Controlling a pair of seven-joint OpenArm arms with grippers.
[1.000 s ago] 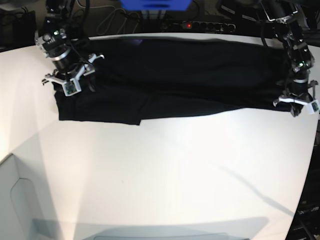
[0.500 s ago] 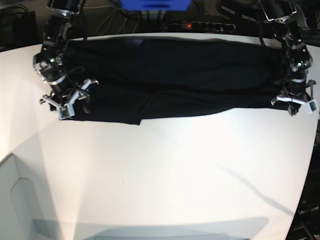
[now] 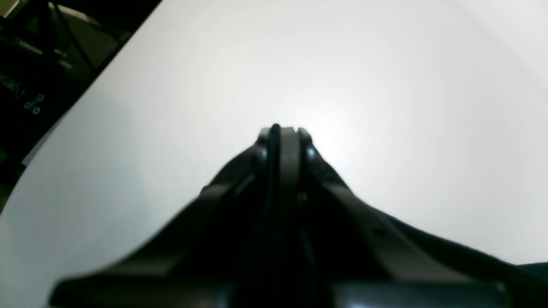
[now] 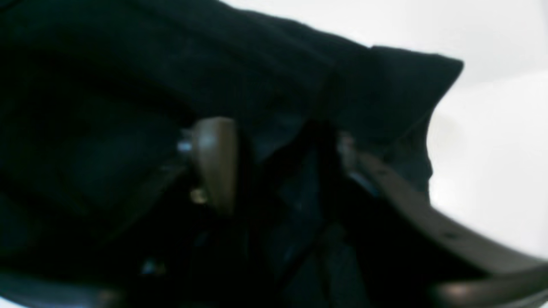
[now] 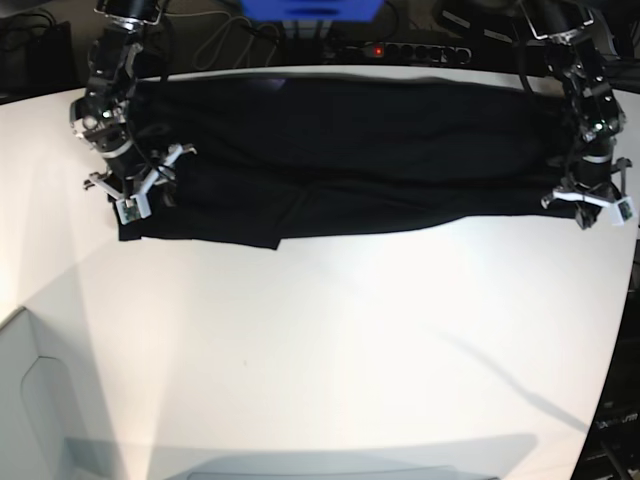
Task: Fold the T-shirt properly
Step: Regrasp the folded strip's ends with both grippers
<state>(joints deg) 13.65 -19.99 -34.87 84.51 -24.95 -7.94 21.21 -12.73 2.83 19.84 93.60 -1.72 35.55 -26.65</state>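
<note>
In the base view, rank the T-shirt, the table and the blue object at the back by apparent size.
1. Table
2. T-shirt
3. Blue object, cut off by the top edge, so its full size is unsure.

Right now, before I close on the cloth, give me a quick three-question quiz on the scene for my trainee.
1. True or false: the left end effector is shut.
2. What sits between the fingers of the right end effector? A) bare tabletop B) T-shirt cloth C) a cable
3. Fill in: in the base view, the T-shirt lies along the table's ___ edge.
Key: 1 true; 2 B; 3 far.
</note>
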